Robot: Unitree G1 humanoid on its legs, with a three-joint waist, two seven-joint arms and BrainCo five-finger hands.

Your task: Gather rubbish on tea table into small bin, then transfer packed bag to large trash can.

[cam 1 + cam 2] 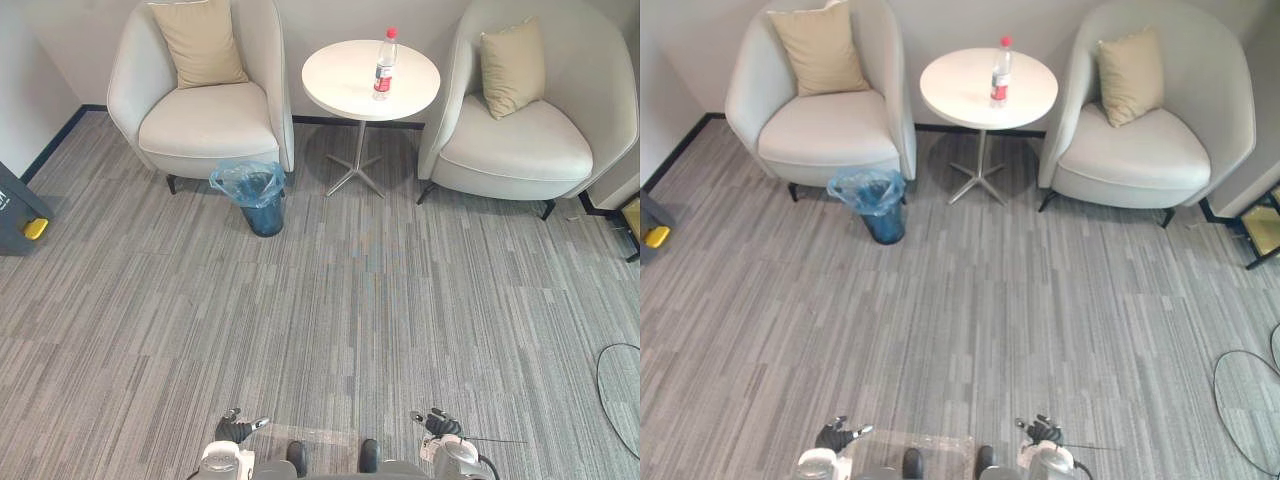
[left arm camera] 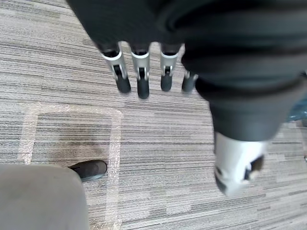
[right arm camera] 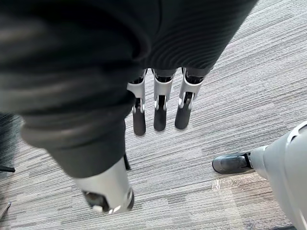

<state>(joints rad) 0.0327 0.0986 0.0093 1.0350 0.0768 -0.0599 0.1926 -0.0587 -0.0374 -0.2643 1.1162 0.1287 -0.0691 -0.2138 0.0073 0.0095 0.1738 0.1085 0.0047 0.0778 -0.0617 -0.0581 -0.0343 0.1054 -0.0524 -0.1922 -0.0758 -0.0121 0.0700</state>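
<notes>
One small bin (image 1: pixel 255 200) stands beside the left armchair (image 1: pixel 205 120).

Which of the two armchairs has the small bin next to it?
The armchair on the robot's left: the blue-bagged small bin stands at its front corner, toward the round table. The other armchair has no bin beside it.

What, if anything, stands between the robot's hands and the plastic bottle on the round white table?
Nothing visible does: only grey striped carpet lies between the left hand and right hand and the round white table bearing the red-capped clear plastic bottle.
</notes>
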